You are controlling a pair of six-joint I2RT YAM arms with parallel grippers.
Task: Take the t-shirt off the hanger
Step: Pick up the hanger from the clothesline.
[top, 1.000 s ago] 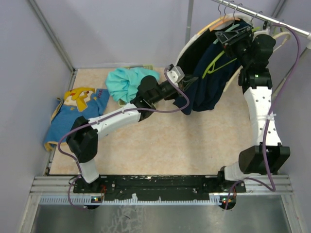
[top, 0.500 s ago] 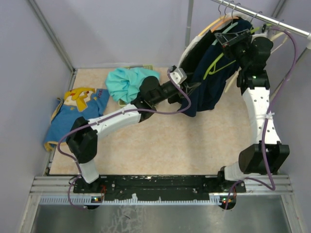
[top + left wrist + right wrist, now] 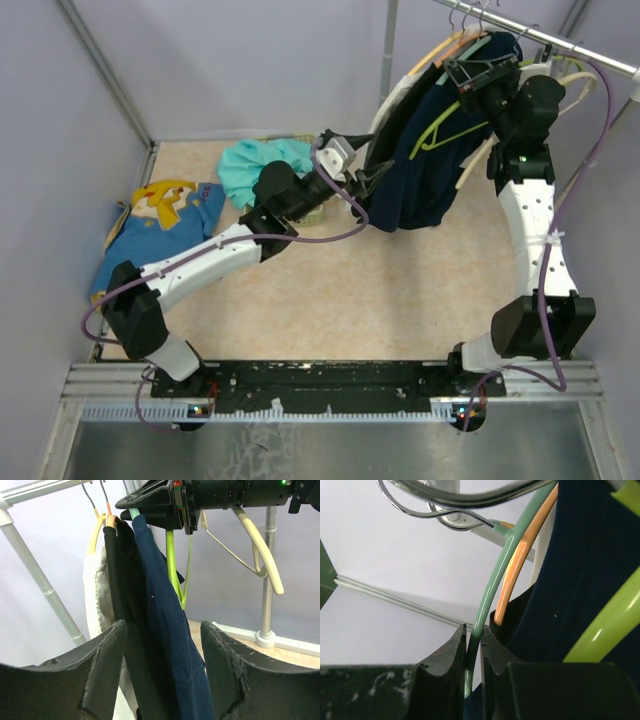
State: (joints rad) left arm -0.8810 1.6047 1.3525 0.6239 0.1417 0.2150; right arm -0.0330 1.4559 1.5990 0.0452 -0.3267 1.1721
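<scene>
A navy t-shirt [image 3: 420,185] hangs on a mint-green hanger [image 3: 492,580] from the rail [image 3: 560,45] at the back right. My right gripper [image 3: 478,72] is up by the rail, and in its wrist view it [image 3: 473,645] is shut on the mint-green hanger's arm. Left of the shirt's lower edge, my left gripper [image 3: 372,180] is open. In the left wrist view the navy t-shirt [image 3: 167,630] hangs just beyond the left gripper [image 3: 162,680], in line with the gap and untouched by the fingers.
A black garment [image 3: 122,580] on an orange hanger and a white one [image 3: 97,600] hang beside the navy shirt. A lime hanger [image 3: 172,565] and a cream hanger [image 3: 262,555] are bare. A teal cloth [image 3: 262,165] and a blue-and-yellow shirt [image 3: 160,225] lie on the floor at left.
My left gripper opened, let go of the navy shirt's lower edge and drew back to the left. The shirt still hangs out to the left. My right gripper closed tighter on the hanger.
</scene>
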